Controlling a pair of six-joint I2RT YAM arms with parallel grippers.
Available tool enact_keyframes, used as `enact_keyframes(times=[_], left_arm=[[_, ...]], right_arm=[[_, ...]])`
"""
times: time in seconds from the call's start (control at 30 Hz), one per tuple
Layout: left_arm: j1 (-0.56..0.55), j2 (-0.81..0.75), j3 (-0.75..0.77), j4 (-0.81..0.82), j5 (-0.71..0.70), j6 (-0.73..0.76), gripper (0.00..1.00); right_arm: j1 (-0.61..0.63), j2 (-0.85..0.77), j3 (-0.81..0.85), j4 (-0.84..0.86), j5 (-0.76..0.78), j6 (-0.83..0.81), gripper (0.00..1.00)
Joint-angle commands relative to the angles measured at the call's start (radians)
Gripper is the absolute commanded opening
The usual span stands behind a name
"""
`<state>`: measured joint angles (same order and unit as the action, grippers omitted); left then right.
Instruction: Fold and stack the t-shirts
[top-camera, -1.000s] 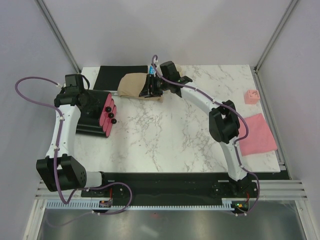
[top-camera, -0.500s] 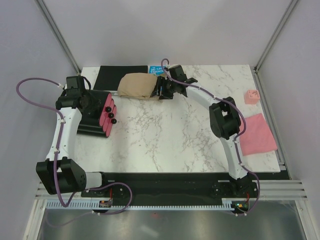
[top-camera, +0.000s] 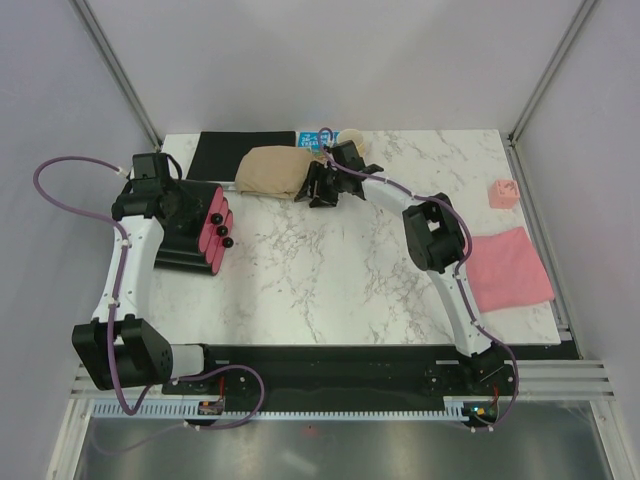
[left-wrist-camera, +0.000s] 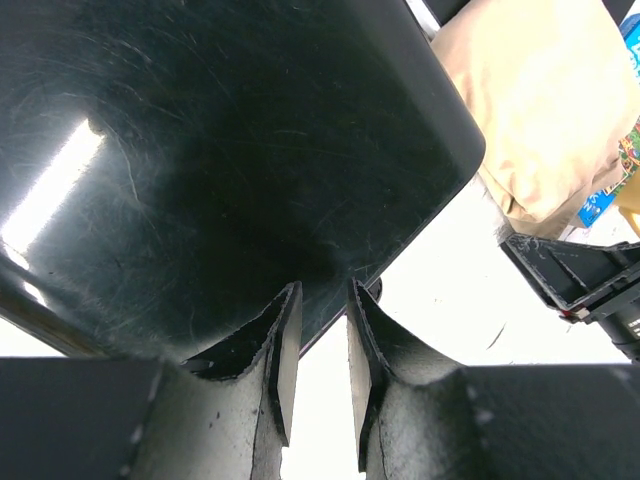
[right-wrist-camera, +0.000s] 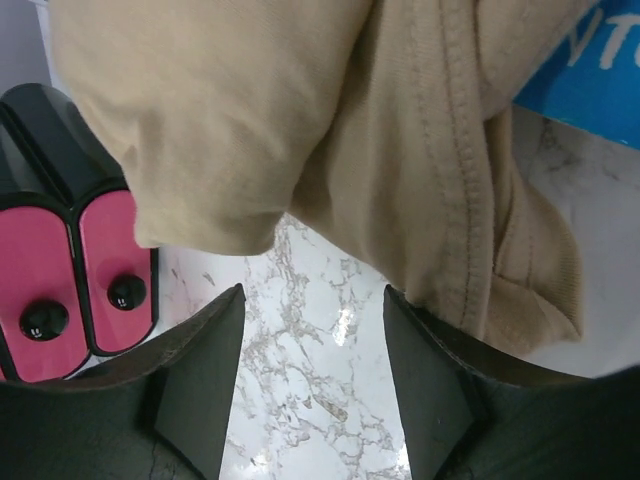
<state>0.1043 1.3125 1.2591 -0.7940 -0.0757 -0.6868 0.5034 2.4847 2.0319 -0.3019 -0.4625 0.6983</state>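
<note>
- Currently, the right gripper (right-wrist-camera: 312, 325) has its jaws wide apart with nothing between them; it sits low over the table (right-wrist-camera: 330, 400), just beside the near edge of the tan shirt (right-wrist-camera: 250, 110).
- Left gripper (left-wrist-camera: 321, 296): jaws a narrow gap apart and holding nothing, over the edge of the box (left-wrist-camera: 200, 150). I cannot tell whether they touch it.
- The tan shirt is a bunched lump at the back of the table, its left part overlapping the mat (top-camera: 225, 152), with a blue label (right-wrist-camera: 590, 80) at its right.
- The box's pink fronts face right, near the tan shirt.
- The pink shirt (top-camera: 510, 268) lies flat at the right edge, well apart from the tan one.
- The block (top-camera: 503, 193) sits near it, farther back.
</note>
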Motion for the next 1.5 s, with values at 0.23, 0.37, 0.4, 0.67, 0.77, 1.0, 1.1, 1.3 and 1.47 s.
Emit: enact_keyframes(times=[0.23, 0.37, 0.4, 0.67, 0.77, 1.0, 1.1, 1.3, 1.47], left_arm=[[-0.003, 0.039, -0.040, -0.085, 0.004, 0.023, 0.33], [-0.003, 0.047, -0.033, -0.083, 0.011, 0.027, 0.32], [-0.005, 0.047, -0.036, -0.083, 0.010, 0.027, 0.32], [-0.003, 0.053, -0.049, -0.085, 0.008, 0.036, 0.32], [-0.005, 0.053, -0.052, -0.085, 0.007, 0.041, 0.31], [-0.003, 0.067, -0.066, -0.079, 0.010, 0.033, 0.31], [-0.003, 0.074, -0.061, -0.077, 0.013, 0.033, 0.30], [-0.003, 0.088, -0.061, -0.070, 0.019, 0.033, 0.30], [-0.003, 0.091, -0.061, -0.070, 0.019, 0.039, 0.29]], right_arm=[[0.000, -0.061, 0.066, 0.109, -0.018, 0.047, 0.65], [-0.005, 0.015, 0.145, 0.107, -0.047, 0.078, 0.65], [-0.002, 0.020, 0.151, 0.119, -0.047, 0.085, 0.65], [-0.002, 0.115, 0.200, 0.205, -0.074, 0.191, 0.64], [-0.002, 0.106, 0.194, 0.191, -0.071, 0.179, 0.63], [-0.012, 0.033, 0.111, 0.181, -0.070, 0.132, 0.64], [-0.014, 0.000, 0.083, 0.172, -0.076, 0.116, 0.64], [-0.014, 0.005, 0.080, 0.168, -0.073, 0.113, 0.65], [-0.011, 0.072, 0.146, 0.178, -0.085, 0.154, 0.63]])
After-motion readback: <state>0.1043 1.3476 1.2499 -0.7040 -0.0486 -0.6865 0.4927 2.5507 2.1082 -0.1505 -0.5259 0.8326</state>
